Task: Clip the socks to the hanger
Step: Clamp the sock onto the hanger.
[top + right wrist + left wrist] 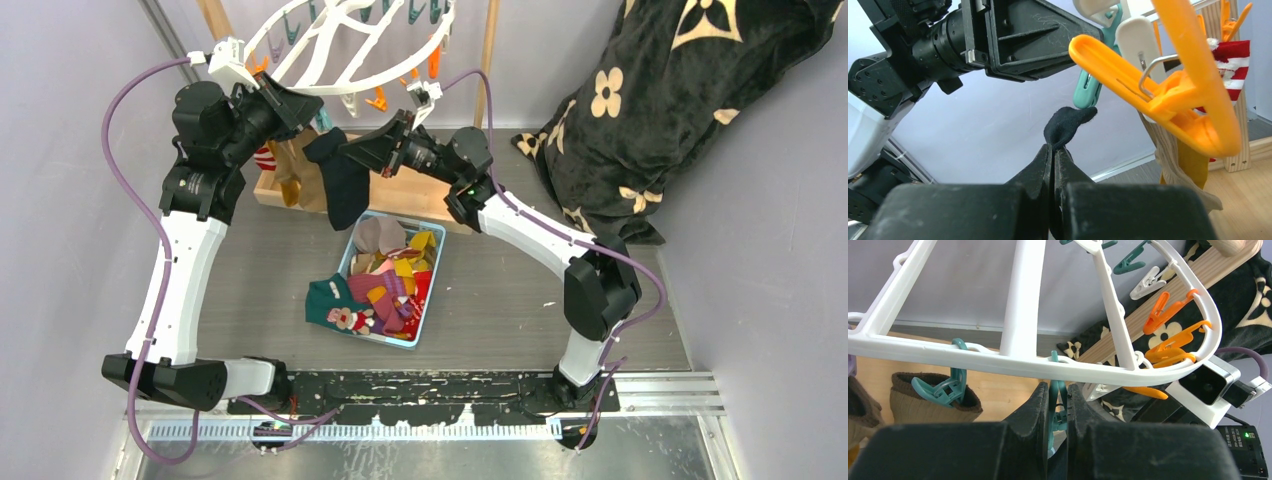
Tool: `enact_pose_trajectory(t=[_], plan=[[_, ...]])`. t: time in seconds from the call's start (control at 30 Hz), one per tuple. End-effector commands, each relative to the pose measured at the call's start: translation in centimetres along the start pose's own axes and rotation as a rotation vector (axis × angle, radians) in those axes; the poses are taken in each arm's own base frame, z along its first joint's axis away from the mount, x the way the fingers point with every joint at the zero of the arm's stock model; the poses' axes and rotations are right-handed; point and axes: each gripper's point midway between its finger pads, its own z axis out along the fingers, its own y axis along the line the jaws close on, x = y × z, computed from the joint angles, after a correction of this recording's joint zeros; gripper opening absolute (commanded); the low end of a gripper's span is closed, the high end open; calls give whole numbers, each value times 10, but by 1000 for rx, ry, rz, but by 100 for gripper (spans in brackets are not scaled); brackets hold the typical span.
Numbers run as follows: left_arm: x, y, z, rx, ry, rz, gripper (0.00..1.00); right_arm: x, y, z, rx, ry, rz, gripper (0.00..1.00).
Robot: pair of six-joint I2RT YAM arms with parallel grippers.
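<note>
Hanging from right end effector [1053, 146], black sock [1068, 122], perhaps touching clip [1087, 92].

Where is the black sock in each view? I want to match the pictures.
Top external: black sock hangs centre-left, between left gripper and right gripper.
Left wrist: not clearly in it.
Right wrist: its tip pokes up at centre, from the right gripper.
Shared landmark: the teal clip in the left gripper.
</note>
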Motion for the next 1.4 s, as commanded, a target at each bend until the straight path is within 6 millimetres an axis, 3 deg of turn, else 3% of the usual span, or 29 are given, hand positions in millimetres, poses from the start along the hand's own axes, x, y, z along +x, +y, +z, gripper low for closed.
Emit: enact_pose_trajectory(t=[0.0, 0.7, 1.0, 1.37], plan=[[-16, -20, -9, 69, -44, 9, 2, -31, 22, 5, -81, -74, -33, 1], [-17, -23, -11, 78, -44, 0, 1, -37, -6, 16, -34, -154, 1, 1], [-16, -21, -10, 70, -45, 3, 2, -41, -9, 16, -19, -187, 1, 1], [-20, -17, -11, 42, -64, 0, 49, -38, -6, 21, -44, -167, 29, 1]])
